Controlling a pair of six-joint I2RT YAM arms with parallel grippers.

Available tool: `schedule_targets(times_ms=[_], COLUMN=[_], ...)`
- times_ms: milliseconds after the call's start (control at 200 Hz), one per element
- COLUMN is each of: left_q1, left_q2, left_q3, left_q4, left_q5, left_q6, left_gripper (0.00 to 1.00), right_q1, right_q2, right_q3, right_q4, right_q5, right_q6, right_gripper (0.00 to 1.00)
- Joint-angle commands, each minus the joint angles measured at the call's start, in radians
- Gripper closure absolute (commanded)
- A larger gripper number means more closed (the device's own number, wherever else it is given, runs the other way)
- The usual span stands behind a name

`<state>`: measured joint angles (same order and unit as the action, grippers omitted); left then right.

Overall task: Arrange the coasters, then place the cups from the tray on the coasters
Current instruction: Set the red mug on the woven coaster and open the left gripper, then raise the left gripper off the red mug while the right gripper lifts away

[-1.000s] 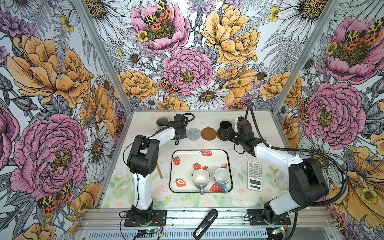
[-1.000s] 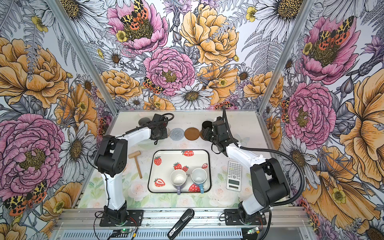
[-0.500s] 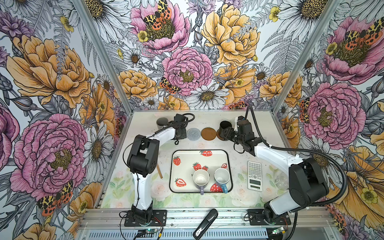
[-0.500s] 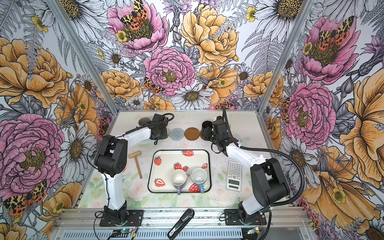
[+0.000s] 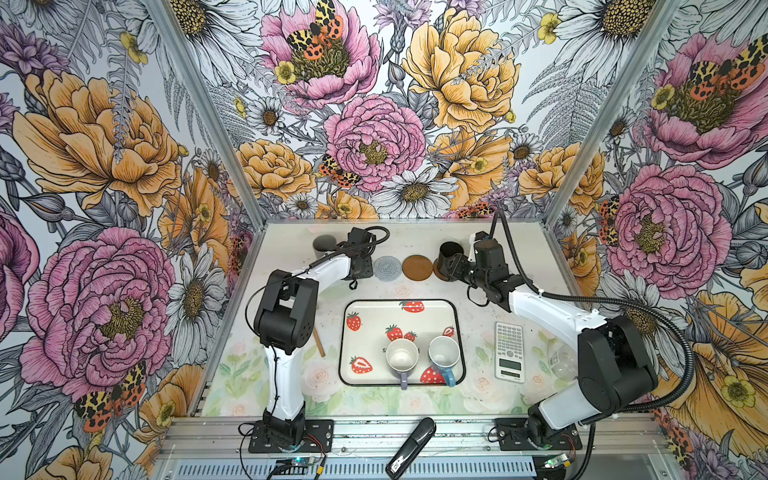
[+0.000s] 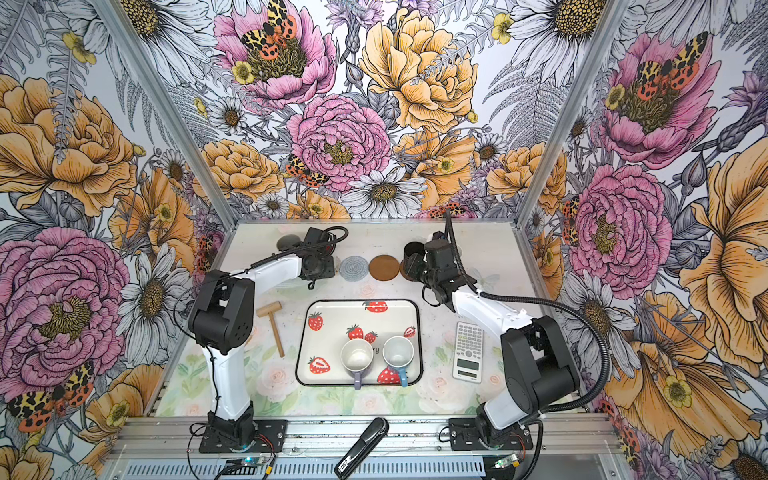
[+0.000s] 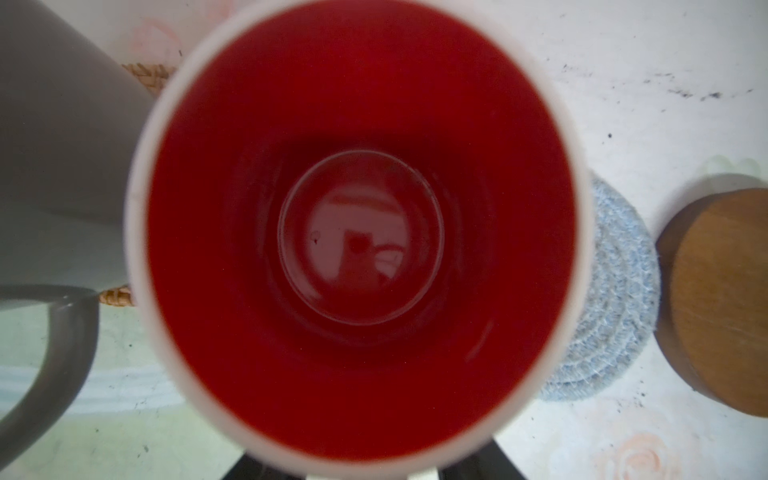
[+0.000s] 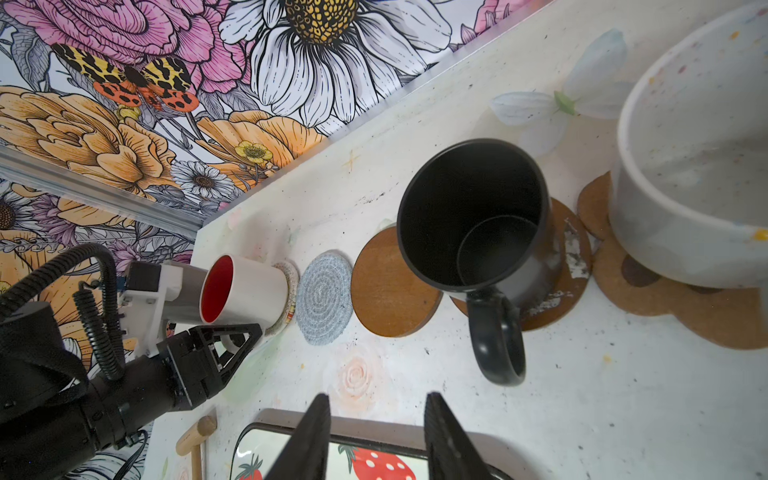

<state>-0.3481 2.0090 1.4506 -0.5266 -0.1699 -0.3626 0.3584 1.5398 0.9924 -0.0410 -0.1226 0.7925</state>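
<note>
Nothing on the surface (image 5: 478,332) has visibly shifted since a second ago, and both arms stay at the far row. Of the tray's (image 6: 332,345) printed word only "ry" reads, beside the lavender mug (image 6: 356,356). Left pincer (image 8: 237,338) stands open, its jaws apart on either side of the handle of the white mug with red inside (image 8: 243,289), which sits on the cream crochet coaster (image 8: 292,291); whether they touch it cannot be told. Right pincer (image 8: 376,436) is open and empty above the tray's rim. Just beyond its tips the black mug (image 8: 478,224) stands on a brown disc (image 8: 582,245), handle toward it.
</note>
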Motion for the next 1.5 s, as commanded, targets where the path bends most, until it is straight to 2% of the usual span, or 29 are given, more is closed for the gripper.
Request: schedule_targets(times_ms=[0,385,635,936,1211,1391,1496], left_q1=[0.008,-0.016,-0.078,-0.200,-0.230,-0.227,-0.225], left_q2=[-0.066,-0.180,-0.343,-0.560,-0.833,-1.017,-1.068], left_q3=[-0.018,-0.068,-0.149,-0.237,-0.414,-0.580,-0.626], left_q4=[0.008,0.009,0.012,0.032,0.155,0.325,0.379], left_q5=[-0.023,-0.033,-0.167,-0.316,-0.295,-0.207,-0.166], left_q6=[0.003,-0.006,-0.022,-0.019,-0.012,-0.022,-0.024], left_gripper=[0.51,0.47,0.44,0.41,0.32,0.23,0.20], right_q1=[-0.009,-0.007,-0.004,0.007,0.031,0.040,0.058], right_q2=[0.004,0.002,-0.011,-0.013,-0.050,-0.128,-0.178], right_q3=[0.022,0.019,0.007,0.014,0.060,0.127,0.164], right_q4=[0.009,0.010,0.020,0.012,-0.041,-0.132,-0.212], right_q5=[-0.008,-0.012,-0.006,-0.003,0.016,0.027,0.048], right_q6=[-0.013,-0.010,-0.012,-0.007,-0.035,-0.099,-0.156], right_gripper=[0.58,0.55,0.50,0.49,0.49,0.48,0.48])
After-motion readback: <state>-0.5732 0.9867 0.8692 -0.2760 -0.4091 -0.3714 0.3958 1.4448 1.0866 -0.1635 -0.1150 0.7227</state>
